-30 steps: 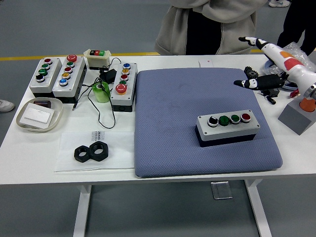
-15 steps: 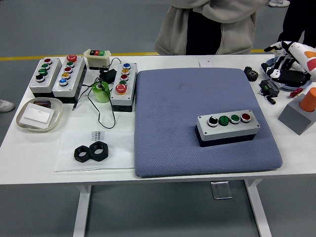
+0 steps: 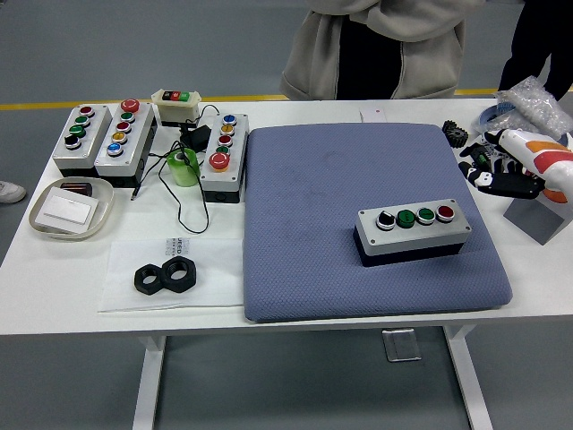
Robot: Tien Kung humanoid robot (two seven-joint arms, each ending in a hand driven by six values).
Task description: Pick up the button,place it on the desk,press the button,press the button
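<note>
Button box [image 3: 413,230]: grey four-button unit with a dark base, lying flat on the blue pad, right of centre and toward the near edge. Top row from left: black knob, two green buttons, one red button.
Blue pad [image 3: 304,224]: quilted mat covering the middle and right of the white table [image 3: 63,278].
Right hand [image 3: 503,179]: enters from the right edge, over the table just right of the pad's far corner. Black fingers point left; they are curled. It is well apart from the button box and touches nothing identifiable.
Left arm: out of view.
Spare button boxes [image 3: 106,137]: two grey units side by side at the far left, a third [image 3: 224,154] with a large red button stands just beside the pad's left edge.
Small white box [image 3: 176,106]: at the far edge behind them, with three coloured buttons.
Green tape roll [image 3: 184,167]: between the spare units, amid black cable.
Tray [image 3: 72,208]: pale, shallow, near the left edge.
Black nuts [image 3: 166,276]: two, touching, on a clear sheet at near left.
Person [image 3: 385,45]: stands at the far side in a grey hooded top; hands not on the table.
</note>
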